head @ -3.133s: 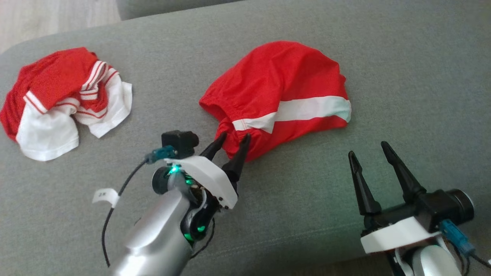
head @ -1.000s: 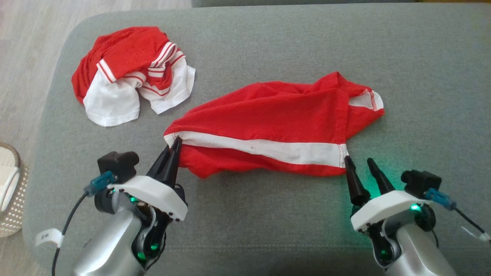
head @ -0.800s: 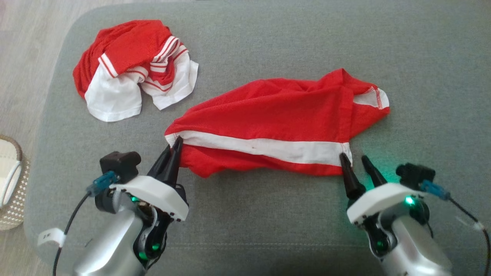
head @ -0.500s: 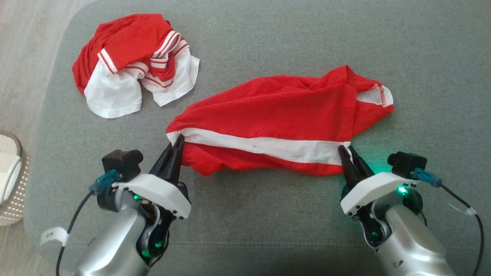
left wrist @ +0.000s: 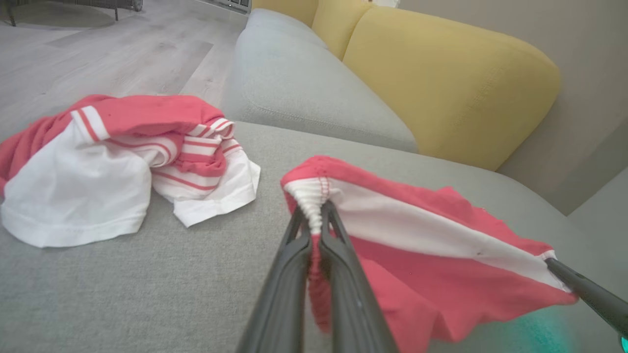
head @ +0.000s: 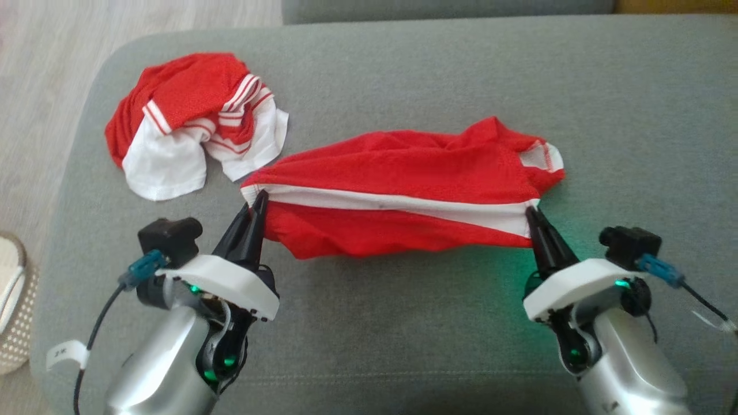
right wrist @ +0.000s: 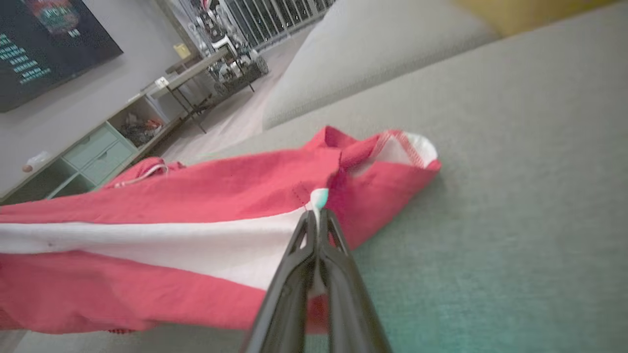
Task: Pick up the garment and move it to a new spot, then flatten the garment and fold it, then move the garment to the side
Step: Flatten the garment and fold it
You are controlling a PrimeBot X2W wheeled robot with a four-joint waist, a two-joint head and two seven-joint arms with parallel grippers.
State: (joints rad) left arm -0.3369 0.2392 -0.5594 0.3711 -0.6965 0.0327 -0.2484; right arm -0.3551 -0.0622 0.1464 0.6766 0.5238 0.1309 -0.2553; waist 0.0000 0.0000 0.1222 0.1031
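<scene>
Head view: the right gripper (head: 531, 212), spread beside the cloth a second ago, is now being held shut on the white-stripe corner of the red shorts (head: 403, 173). The left gripper (head: 260, 197) is still being kept clamped on the opposite stripe end. The shorts are being stretched between the two grippers, with the lower red part sagging back toward the arms. Judged: a two-ended hold is being completed, so carrying to a new spot and flattening are being made possible. A crumpled red-and-white jersey (head: 173, 132) is being left beyond and outboard of the left gripper, near the shorts but apart from them. The sofa seat (head: 403, 334) edge and a basket (head: 14, 311) are being seen further outboard on that side. Bare seat is being left beyond and outboard of the right gripper.

Left wrist view: gathered white band is being pinched between closed fingers (left wrist: 294, 274). The shorts are being drawn off to their right, up to the other gripper's tip. The jersey is being kept clear on their left.

Right wrist view: the stripe corner is being gripped by closed fingers (right wrist: 289, 294). The cloth is being spread to their left, and a rumpled end is lying just beyond the tips. Bare seat is being left on their right.
</scene>
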